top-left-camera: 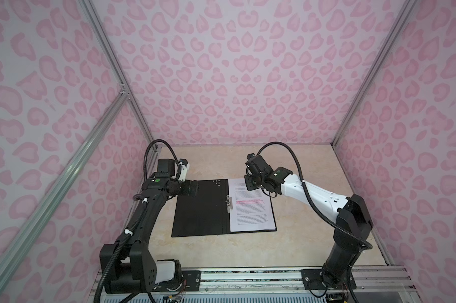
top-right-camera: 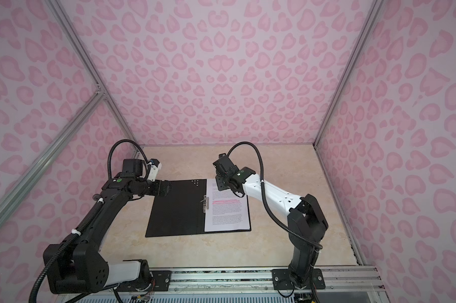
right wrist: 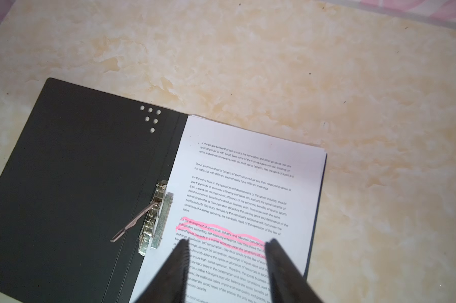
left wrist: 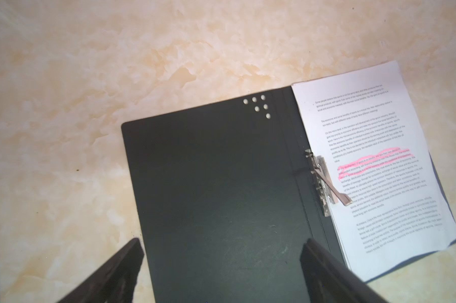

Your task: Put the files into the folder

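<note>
The folder [top-right-camera: 177,210] lay open, black inside up, on the table [top-right-camera: 195,254]. The files [top-right-camera: 228,212] lay on its right half, beside the clip [top-right-camera: 205,203].

The folder [top-left-camera: 200,210] lies open and flat on the desk [top-left-camera: 221,251], between the two arms, with its spine running from near to far. The files [top-left-camera: 250,210] lie stacked on its right leaf, their left edge along the spine. The folder's right and near edges show just past them. The metal clip [top-left-camera: 230,203] sits on the spine about midway along it, between the left leaf and the files. A cluster of punched holes [top-left-camera: 216,182] sits in the left leaf by its far edge, near the spine. The left pincer [top-left-camera: 192,189] hangs over the folder's far left corner. The right pincer [top-left-camera: 250,183] hangs over the far part of the files.
</note>
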Tool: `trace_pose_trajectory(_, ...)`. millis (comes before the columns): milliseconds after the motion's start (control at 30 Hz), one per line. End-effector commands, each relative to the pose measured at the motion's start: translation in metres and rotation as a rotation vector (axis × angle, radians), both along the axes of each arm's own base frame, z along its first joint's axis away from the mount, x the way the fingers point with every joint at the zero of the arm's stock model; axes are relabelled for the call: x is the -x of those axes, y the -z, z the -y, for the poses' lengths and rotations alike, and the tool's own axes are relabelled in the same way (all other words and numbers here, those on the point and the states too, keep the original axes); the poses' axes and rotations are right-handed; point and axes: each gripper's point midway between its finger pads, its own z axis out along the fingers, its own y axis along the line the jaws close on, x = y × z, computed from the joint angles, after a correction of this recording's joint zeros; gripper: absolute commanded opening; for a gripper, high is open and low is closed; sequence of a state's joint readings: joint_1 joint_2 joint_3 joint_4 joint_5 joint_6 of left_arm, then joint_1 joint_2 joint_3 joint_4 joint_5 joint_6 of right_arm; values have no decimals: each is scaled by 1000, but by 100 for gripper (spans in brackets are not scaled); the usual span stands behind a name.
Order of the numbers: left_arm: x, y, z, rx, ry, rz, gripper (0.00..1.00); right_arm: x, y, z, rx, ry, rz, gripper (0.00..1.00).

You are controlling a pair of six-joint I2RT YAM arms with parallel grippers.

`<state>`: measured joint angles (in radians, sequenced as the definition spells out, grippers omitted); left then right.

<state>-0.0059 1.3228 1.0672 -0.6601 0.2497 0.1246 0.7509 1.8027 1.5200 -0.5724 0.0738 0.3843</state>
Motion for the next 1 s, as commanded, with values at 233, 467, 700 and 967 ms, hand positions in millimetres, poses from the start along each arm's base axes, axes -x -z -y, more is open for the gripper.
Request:
trace_pose_trajectory(233,26,17,5,-30,111,-63,99,9,19,-11,-34,2,-87,98)
trace_pose_trajectory(467,33,23,11,-6,151,-68,97,19,26,-6,-55,11,-77,98)
trace_pose_trajectory(700,24,42,6,-16,114,-150,97,27,17,-25,-25,-76,-126,77)
trace_pose_trajectory(967,21,70,0,-48,102,-242,91,45,30,-72,80,-217,-218,44)
